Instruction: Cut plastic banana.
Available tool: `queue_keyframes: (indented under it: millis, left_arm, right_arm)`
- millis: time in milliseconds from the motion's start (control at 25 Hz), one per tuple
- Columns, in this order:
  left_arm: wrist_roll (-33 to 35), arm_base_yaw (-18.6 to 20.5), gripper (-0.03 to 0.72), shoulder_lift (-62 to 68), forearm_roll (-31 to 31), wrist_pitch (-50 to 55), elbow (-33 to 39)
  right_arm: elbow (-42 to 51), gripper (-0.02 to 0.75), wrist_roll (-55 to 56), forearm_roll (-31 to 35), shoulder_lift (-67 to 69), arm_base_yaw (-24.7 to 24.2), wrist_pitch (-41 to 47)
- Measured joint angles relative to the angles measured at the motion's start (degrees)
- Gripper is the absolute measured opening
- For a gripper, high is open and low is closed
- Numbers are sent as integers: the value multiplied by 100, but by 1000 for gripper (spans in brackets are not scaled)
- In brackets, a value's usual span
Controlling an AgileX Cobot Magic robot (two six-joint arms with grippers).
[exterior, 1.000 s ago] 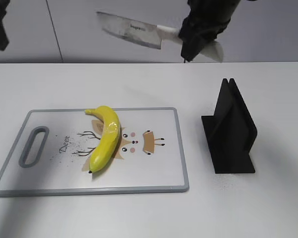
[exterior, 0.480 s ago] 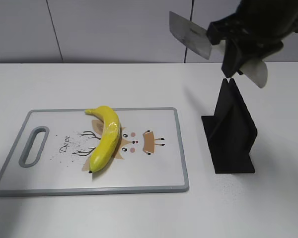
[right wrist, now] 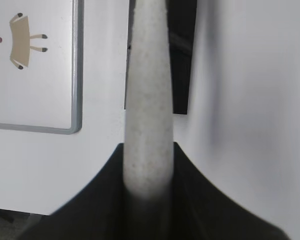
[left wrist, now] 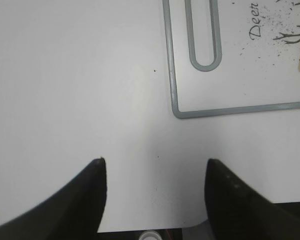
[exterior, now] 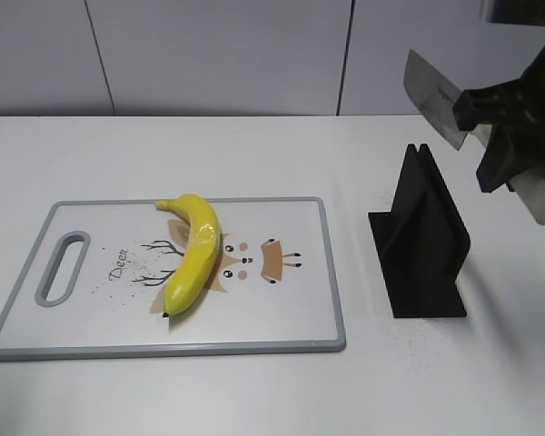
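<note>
Left gripper (left wrist: 152, 172) is being kept wide apart and empty, moving over bare table (left wrist: 65, 75) just off the cutting board (exterior: 331, 272) corner, out of the way.

Banana (exterior: 193, 252) is lying on the board, stretched from 12 toward 7 o'clock, uncut by the look of it.

Knife stand (exterior: 424, 238) is standing at 3 o'clock of the board.

Right gripper (right wrist: 147, 165) is being held closed round the knife (exterior: 434, 94) handle, above the stand at its 1 o'clock; blade angled toward 10 o'clock, likely for slotting into the stand.
</note>
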Motion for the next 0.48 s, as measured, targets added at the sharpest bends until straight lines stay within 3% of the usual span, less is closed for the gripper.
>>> queue_keyframes:
  millis: [240, 480]
  left_arm:
    - [0, 0, 593, -1370, 0, -150, 999]
    - [0, 0, 593, -2806, 0, -143, 1555]
  right_arm:
    - [295, 160, 196, 0, 0, 0, -292]
    - [490, 160, 236, 5, 0, 0, -415]
